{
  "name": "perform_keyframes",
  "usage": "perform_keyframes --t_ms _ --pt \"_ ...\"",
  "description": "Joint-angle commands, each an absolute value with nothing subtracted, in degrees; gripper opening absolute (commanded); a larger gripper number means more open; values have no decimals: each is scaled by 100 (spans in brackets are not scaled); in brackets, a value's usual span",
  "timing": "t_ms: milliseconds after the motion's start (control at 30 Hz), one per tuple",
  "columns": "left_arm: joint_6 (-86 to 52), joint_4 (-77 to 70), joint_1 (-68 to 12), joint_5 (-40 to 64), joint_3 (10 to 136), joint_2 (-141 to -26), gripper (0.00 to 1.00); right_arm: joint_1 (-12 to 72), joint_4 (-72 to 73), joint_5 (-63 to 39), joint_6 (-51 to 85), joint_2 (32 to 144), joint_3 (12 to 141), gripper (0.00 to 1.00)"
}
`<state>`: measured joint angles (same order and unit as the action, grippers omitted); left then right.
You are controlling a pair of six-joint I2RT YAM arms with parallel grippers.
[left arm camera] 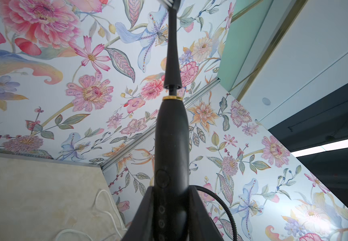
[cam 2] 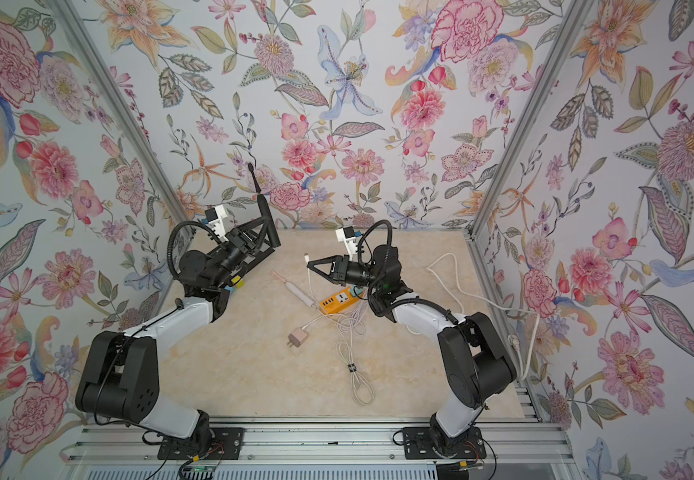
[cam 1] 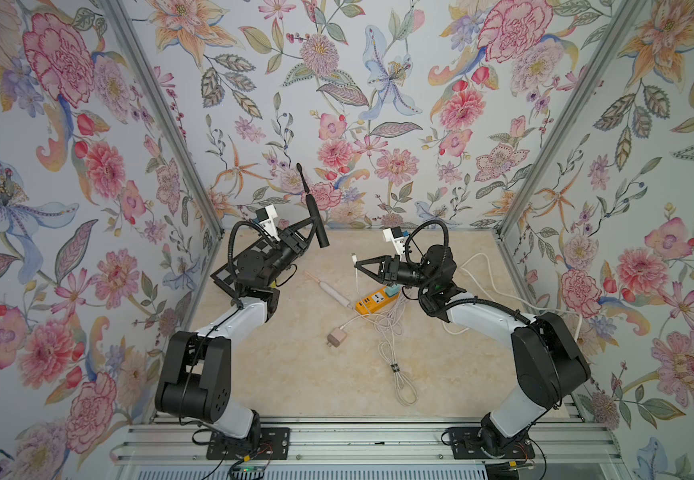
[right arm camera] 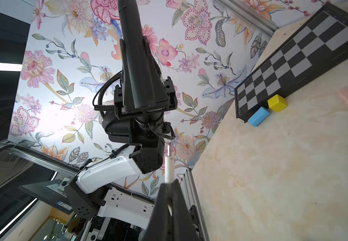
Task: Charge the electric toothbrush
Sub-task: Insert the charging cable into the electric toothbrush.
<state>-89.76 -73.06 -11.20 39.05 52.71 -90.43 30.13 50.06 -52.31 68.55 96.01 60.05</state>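
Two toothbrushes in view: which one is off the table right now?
The black toothbrush, clamped in the left gripper with its head pointing up. The pink-and-white toothbrush lies flat on the table beside the orange power strip.

A black-and-grey checkerboard panel [right arm camera: 294, 62] sits on the pale marbled bench [right arm camera: 273, 177] near a floral-papered wall [right arm camera: 64, 62]. A blue block [right arm camera: 258, 116] and a yellow block [right arm camera: 277, 102] sit together just beside its edge.

The table [cam 1: 278, 386] is bare across its front. Toward the middle and back, a power strip [cam 1: 376, 300], a tangled cord [cam 1: 388, 324], a charger plug [cam 1: 337, 336] and a pink toothbrush [cam 1: 330, 289] lie close together and block any low pass.
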Motion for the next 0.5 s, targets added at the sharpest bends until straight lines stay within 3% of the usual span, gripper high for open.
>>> perform_keyframes --t_ms 0,467 --pt "-9801 -8689 -1207 4181 5423 -9368 0 3030 5641 -5526 7167 9670 6315 0" --pt "-9765 -9000 -1582 4139 6186 -9907 0 3208 5316 -5709 7064 9871 6848 0"
